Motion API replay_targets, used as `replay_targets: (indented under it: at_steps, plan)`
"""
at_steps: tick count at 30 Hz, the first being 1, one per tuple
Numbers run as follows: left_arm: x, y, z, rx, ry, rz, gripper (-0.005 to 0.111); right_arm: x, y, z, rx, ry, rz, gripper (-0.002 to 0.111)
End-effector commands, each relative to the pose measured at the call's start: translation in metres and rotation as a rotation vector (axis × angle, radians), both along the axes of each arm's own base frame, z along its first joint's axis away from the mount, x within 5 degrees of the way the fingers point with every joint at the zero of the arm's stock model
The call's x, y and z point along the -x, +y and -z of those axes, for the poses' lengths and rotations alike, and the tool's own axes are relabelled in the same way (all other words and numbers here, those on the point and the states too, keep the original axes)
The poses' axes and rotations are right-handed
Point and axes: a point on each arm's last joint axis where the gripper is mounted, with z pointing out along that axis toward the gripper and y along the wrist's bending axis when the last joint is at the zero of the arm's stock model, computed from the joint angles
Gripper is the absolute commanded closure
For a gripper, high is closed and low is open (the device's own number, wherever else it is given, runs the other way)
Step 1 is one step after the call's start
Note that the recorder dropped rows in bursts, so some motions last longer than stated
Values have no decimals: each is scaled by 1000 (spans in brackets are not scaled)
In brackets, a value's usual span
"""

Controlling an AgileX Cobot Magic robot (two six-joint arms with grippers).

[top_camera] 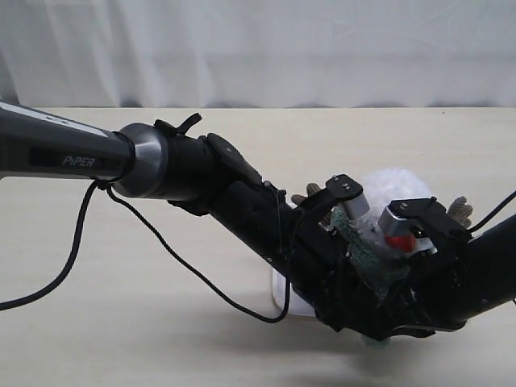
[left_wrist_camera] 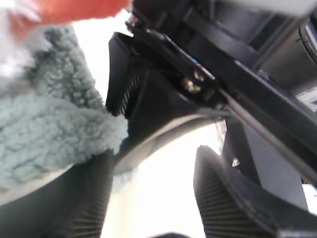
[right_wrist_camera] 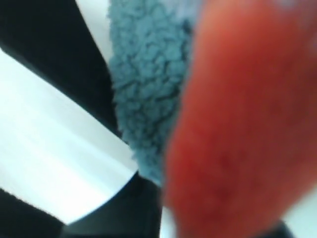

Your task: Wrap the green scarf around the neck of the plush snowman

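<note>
Blurred orange carrot nose (right_wrist_camera: 237, 124) fills most of the right wrist view, with the fuzzy dull-green fleece scarf (right_wrist_camera: 143, 89) touching its side (it reads bluer here). Dark finger shapes frame a strip of pale table (right_wrist_camera: 49, 148), and the right gripper (right_wrist_camera: 121, 158) is nearly shut.

Left wrist view shows what that one does not. The left gripper (left_wrist_camera: 153, 208) stands half open, with table and the scarf's edge between its ribbed pads (left_wrist_camera: 223, 198) and nothing pinched. The scarf lies bunched against one finger and meets a ribbed finger of the other gripper (left_wrist_camera: 124, 94).

Only the exterior view gives the layout. The fluffy white plush snowman (top_camera: 395, 189) sits right of centre on the table, two brown twig arms (top_camera: 459, 211) poking out, both black arms (top_camera: 242, 201) crowding it. The scarf runs down below the head, just beside the nose, curly-piled and partly covered by the wrists; the neck crease is hidden.
</note>
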Motion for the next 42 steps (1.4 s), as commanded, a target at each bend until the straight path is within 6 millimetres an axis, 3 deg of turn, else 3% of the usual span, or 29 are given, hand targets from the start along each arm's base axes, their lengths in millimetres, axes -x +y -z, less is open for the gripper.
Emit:
replay_targets:
  at_steps: [1,10,20,30,42]
  plan:
    - [-1,8,5,-69,-3,30,59,1,-2,-2,29,17,2,104]
    - [-22,30,14,-191,-64,-11,60,-2,-10,-13,122,-3,18,104]
    - [-35,29,17,-208,-160,-125,60,0,-25,-9,282,44,72,104]
    - [-37,26,15,-174,-166,-146,60,-1,-23,-9,265,41,90,104]
    - [-39,23,13,-137,-184,-172,60,-2,-19,7,238,109,78,104]
